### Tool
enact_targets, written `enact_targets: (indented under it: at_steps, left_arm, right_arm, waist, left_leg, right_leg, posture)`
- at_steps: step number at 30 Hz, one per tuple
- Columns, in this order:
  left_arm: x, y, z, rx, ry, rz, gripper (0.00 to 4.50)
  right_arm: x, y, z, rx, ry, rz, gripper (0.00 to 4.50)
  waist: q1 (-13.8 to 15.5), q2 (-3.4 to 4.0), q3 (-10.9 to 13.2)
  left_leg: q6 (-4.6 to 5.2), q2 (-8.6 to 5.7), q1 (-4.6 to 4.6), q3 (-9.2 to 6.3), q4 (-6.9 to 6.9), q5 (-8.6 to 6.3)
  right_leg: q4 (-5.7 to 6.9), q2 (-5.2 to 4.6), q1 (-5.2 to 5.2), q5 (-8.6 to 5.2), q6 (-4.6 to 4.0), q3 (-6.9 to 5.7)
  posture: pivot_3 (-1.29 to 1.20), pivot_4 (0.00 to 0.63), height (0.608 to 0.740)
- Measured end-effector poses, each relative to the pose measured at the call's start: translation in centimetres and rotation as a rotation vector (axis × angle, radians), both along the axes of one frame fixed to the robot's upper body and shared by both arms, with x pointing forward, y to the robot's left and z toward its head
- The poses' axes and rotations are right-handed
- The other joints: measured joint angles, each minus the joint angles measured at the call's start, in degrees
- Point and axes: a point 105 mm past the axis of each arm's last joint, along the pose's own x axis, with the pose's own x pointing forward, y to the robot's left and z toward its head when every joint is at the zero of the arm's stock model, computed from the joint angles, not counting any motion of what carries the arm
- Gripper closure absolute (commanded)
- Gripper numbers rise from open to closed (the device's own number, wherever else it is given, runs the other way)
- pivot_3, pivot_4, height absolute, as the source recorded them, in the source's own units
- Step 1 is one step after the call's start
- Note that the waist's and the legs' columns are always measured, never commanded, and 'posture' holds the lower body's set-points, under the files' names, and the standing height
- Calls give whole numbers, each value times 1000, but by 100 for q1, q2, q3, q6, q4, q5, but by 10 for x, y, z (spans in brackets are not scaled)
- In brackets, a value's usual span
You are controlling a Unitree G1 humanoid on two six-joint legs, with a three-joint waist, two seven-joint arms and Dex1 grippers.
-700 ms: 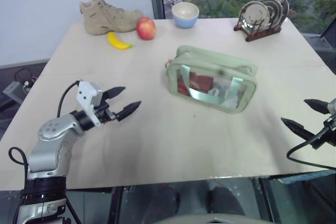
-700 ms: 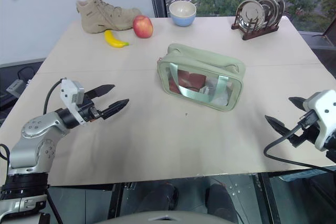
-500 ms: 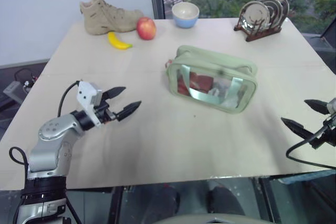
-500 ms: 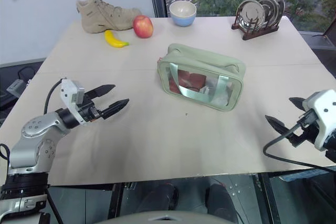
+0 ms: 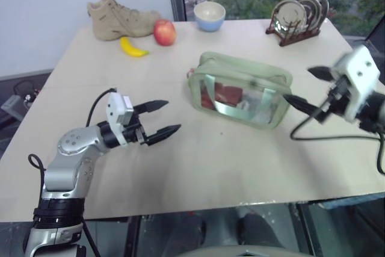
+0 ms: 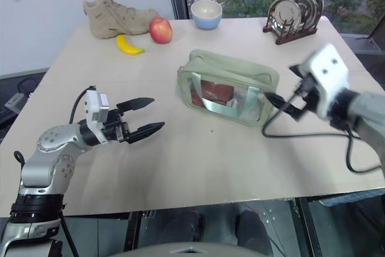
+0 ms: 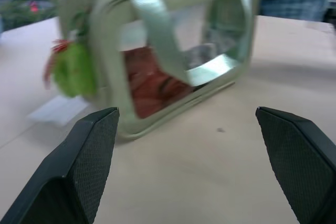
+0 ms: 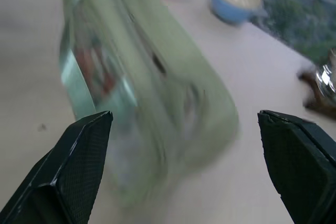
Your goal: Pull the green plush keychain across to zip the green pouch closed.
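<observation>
On table — green pouch [image 5: 243, 90] upright, green plush keychain [image 7: 75, 70] dangling.

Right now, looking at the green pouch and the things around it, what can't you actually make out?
- Zipper on the green pouch: too small in the head views, smeared in the right wrist view; how far it is zipped cannot be told.
- Green plush keychain: blurred in the left wrist view; its attachment is unclear.
- Pouch contents: a red item behind the glare of the window; unidentifiable.

Soft daylight from the window behind the desk [image 5: 180, 167]; my right claw [image 5: 313, 88] smears, wrist views blurry.
</observation>
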Motion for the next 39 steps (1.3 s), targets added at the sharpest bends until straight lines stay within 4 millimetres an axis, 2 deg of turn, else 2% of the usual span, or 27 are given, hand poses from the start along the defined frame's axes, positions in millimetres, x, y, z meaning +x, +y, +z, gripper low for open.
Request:
enact_targets:
  at_steps: [5, 9, 10, 11, 12, 15, 17, 20, 29, 39]
  left_arm:
    - [1, -3, 0, 3, -9, -12, 102]
    - [-1, -3, -4, 1, -5, -2, 102]
    - [-1, -2, -6, -2, 0, 7, 0]
    - [-2, -2, -7, -2, 3, 9, 0]
    - [-4, -2, -9, -3, 10, 14, 0]
    - [-5, -3, -10, -5, 7, 21, 0]
    - [-9, -3, -12, -11, 2, 39, 0]
    - [-9, 0, -12, -12, -1, 67, 0]
    - [-8, -1, -10, -22, -21, 92, 0]
    - [-4, 2, -7, -37, -33, 146, 0]
  right_arm:
    - [24, 32, -1, -17, 67, 98, 0]
    - [32, 44, -11, -67, 101, 165, 0]
    - [34, 45, -14, -74, 109, 178, 525]
    - [35, 45, -15, -77, 113, 181, 641]
    - [38, 45, -18, -87, 115, 186, 1299]
    - [42, 46, -16, -96, 101, 200, 2321]
    - [50, 48, -14, -143, 33, 265, 3028]
    - [56, 54, -10, -180, -48, 387, 4466]
    - [74, 54, -3, -275, -170, 586, 4466]
    - [74, 58, 4, -412, -336, 737, 4466]
  waist:
    - [-2, -1, 0]
    - [0, -2, 0]
    - [-1, -2, 0]
    - [-4, -2, 0]
    - [-12, -1, 0]
    - [-15, -1, 0]
    - [-51, -1, 0]
    - [-107, -2, 0]
    - [-145, 0, 1]
    - [-153, 1, 2]
  left_leg:
    - [10, -13, -54, -8, 27, -6]
    - [18, -19, -59, -9, 31, -10]
    - [18, -19, -59, -10, 31, -10]
    - [18, -19, -58, -10, 31, -10]
    - [18, -18, -58, -9, 31, -10]
    - [18, -16, -56, -9, 35, -10]
    - [18, -16, -52, -6, 40, -10]
    - [17, -15, -51, -6, 41, -10]
    - [17, -15, -51, -6, 39, -10]
    - [17, -16, -51, -6, 39, -10]
  right_leg:
    - [-4, -13, -36, 1, 0, -15]
    - [-3, -21, -38, 1, 0, -20]
    - [-3, -20, -39, 1, 0, -22]
    - [-3, -20, -39, 1, 0, -21]
    - [-2, -20, -39, 1, 0, -20]
    - [1, -18, -38, 1, 0, -20]
    - [2, -16, -32, 2, 2, -16]
    - [2, -15, -31, 2, 3, -17]
    - [1, -15, -35, 2, 3, -17]
    - [3, -15, -39, 2, 2, -18]
  posture:
    - [0, 150, 740]
    - [0, 150, 740]
    - [0, 150, 740]
    - [0, 150, 740]
    - [0, 150, 740]
    - [0, 150, 740]
    - [0, 150, 740]
    - [0, 150, 740]
    - [0, 150, 740]
    - [0, 150, 740]
